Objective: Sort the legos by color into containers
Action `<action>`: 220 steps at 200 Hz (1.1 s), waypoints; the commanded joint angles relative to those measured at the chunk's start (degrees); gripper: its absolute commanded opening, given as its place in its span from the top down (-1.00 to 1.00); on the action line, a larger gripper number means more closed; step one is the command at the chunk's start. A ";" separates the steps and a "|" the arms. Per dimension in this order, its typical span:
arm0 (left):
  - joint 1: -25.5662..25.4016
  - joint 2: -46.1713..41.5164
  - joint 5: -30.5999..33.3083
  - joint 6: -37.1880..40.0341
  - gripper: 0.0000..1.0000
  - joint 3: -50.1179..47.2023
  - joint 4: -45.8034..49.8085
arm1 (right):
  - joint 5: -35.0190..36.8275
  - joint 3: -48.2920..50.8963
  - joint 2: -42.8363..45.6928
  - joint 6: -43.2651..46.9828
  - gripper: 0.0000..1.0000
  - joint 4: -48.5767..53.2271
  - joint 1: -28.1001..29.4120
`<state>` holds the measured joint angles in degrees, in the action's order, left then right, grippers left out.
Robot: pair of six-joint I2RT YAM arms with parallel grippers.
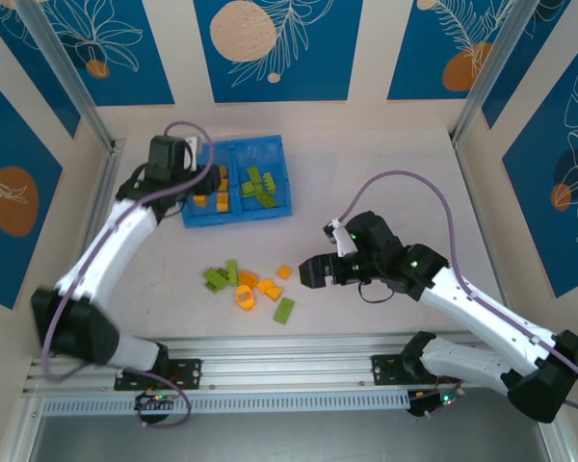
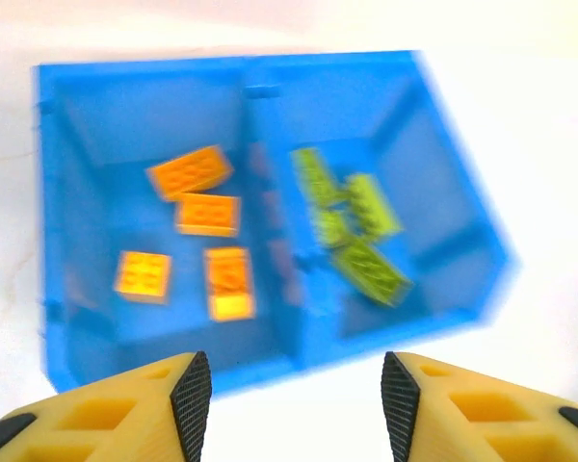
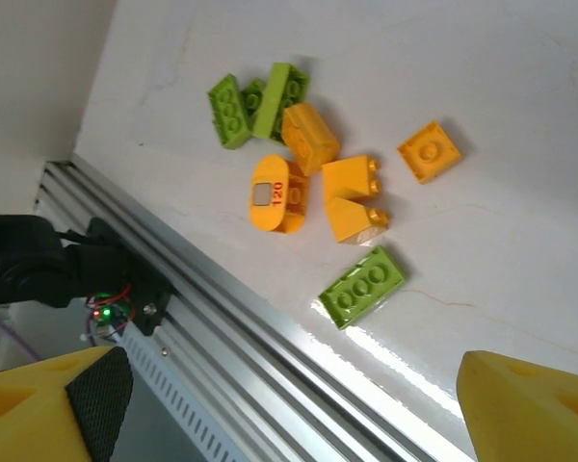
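Note:
The blue tray (image 1: 236,218) lies at the back left of the table. Its left compartment holds several orange bricks (image 2: 197,173) and its right compartment several green bricks (image 2: 356,226). My left gripper (image 1: 195,188) hovers at the tray's left side, open and empty (image 2: 297,404), with bare table between its fingers. Loose legos (image 1: 246,284) lie in a cluster near the table's front. They include a green brick (image 3: 362,286), an orange square (image 3: 430,151), an orange rounded piece (image 3: 273,195) and a green pair (image 3: 255,101). My right gripper (image 1: 313,272) hangs open and empty (image 3: 299,414) just right of the cluster.
A metal rail (image 1: 289,351) runs along the table's front edge, close to the loose bricks; it is the same rail (image 3: 202,318) in the right wrist view. Walls with blue panels (image 1: 270,48) enclose the back and sides.

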<state>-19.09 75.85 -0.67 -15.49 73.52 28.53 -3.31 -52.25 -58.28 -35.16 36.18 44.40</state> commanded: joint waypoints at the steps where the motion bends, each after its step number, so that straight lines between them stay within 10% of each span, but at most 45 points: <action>1: -8.77 -11.32 -4.21 5.02 -0.03 -7.82 -0.09 | 4.04 -2.04 -4.70 -2.25 -0.78 -2.17 2.15; 70: -21.14 -34.36 -17.26 11.96 -0.16 -26.88 9.37 | 19.42 -5.83 -28.07 -23.61 -0.79 2.67 15.59; 111: -21.28 -36.13 -17.00 11.66 -0.68 -33.40 6.90 | 24.07 -14.01 -41.24 -32.37 -0.81 8.71 21.24; 220: -21.33 -36.37 -15.50 12.52 -1.00 -32.45 8.73 | 26.35 -6.31 -40.14 -38.55 0.30 3.29 22.73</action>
<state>-39.83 40.66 -15.66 -3.66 40.53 37.15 20.80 -62.50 -102.65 -70.67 39.75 66.78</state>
